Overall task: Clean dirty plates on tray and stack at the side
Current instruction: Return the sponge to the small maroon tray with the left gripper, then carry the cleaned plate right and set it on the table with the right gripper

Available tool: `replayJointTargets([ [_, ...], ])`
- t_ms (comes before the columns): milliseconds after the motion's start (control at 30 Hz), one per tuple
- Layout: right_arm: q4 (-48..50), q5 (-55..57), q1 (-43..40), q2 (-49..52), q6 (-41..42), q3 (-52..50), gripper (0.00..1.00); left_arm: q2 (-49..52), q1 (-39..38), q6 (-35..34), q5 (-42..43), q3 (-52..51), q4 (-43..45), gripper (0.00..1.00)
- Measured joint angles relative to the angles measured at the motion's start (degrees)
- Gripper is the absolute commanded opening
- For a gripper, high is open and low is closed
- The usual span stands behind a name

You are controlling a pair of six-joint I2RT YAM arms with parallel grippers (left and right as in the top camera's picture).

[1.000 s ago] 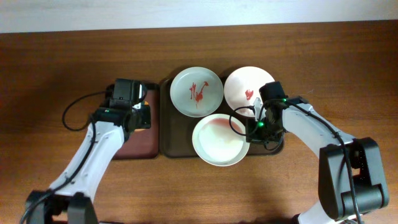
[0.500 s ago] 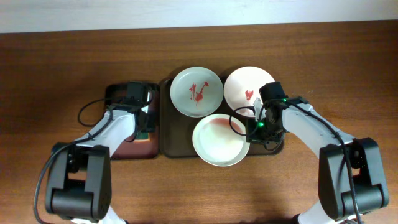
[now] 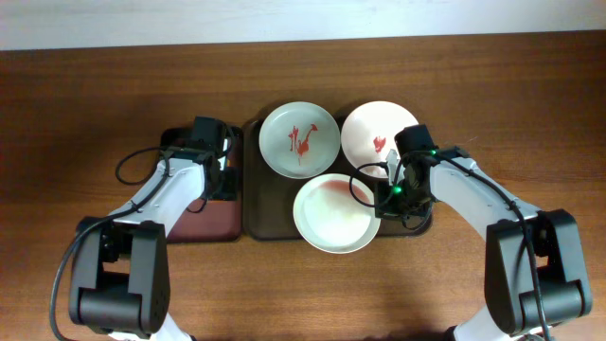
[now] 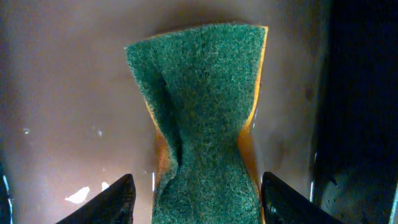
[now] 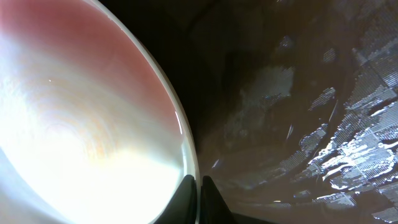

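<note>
Brown wood-grain table (image 3: 76,114) filled the overhead view, and everything was happening in the middle of it. The big dark tray (image 3: 256,204) sat at the centre with all three plates on it. At the back left lay the pale green plate (image 3: 299,139), streaked with red sauce (image 3: 303,144) across its middle. Just beside it, at the back right, lay the white plate (image 3: 367,128), with a small red smear near its middle. And in front, overlapping the tray's near rim, lay the front plate (image 3: 331,216), white with a faint pink wash across its far half.

Over to the right arm: the right gripper (image 5: 198,190) was down at the right edge of the front plate. In the right wrist view its two fingertips were pressed close together with the thin rim nipped between them, one tip inside the plate and one outside. The dark, wet-looking tray floor showed off to the right.

On the other side, the left gripper (image 3: 220,180) was low over the small reddish tray (image 3: 204,225), which sat just beside the big tray's left edge. From the left wrist view, a green scouring sponge (image 4: 199,106) with a yellow backing lay on that glossy reddish surface. It ran straight up between the two fingers (image 4: 115,199). The sponge was buckled and creased at its waist, and the left gripper was closing around it, not yet pinching it.
</note>
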Motion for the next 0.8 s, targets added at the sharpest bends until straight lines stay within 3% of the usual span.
replayJointTargets([
  [100, 0.0, 0.0, 0.0, 0.0, 0.0, 0.0, 0.04, 0.0, 0.0, 0.0, 1.4, -0.1, 0.0, 0.36],
  [133, 0.0, 0.0, 0.0, 0.0, 0.0, 0.0, 0.04, 0.0, 0.0, 0.0, 1.9, -0.3, -0.2, 0.36],
  [167, 0.0, 0.0, 0.0, 0.0, 0.0, 0.0, 0.04, 0.0, 0.0, 0.0, 2.2, -0.9, -0.6, 0.10],
  [200, 0.0, 0.0, 0.0, 0.0, 0.0, 0.0, 0.04, 0.0, 0.0, 0.0, 2.4, -2.2, -0.5, 0.00],
  [267, -0.7, 0.0, 0.0, 0.0, 0.0, 0.0, 0.04, -0.1, 0.0, 0.0, 2.4, -3.1, -0.7, 0.00],
  [300, -1.1, 0.0, 0.0, 0.0, 0.0, 0.0, 0.04, -0.3, 0.0, 0.0, 2.4, -3.2, -0.7, 0.24],
  [367, -1.4, 0.0, 0.0, 0.0, 0.0, 0.0, 0.04, -0.9, 0.0, -0.1, 2.4, -3.3, -1.2, 0.82],
  [400, -1.5, 0.0, 0.0, 0.0, -0.2, 0.0, 0.04, -1.6, 0.0, 0.1, 2.2, -3.3, -1.6, 0.99],
  [500, -3.9, 3.1, 0.0, -1.2, -1.0, 1.0, 0.04, -6.5, 0.0, 0.0, 2.5, -3.3, -3.0, 0.99],
  [700, -5.6, 10.7, 0.0, -9.5, -2.4, 3.0, 0.04, -6.7, 0.0, 0.0, 2.9, -3.3, -4.1, 0.99],
  [800, -5.7, 18.5, 4.1, -12.8, -2.6, 4.0, 0.04, -6.7, 0.0, 0.0, 2.9, -3.3, -4.0, 0.99],
])
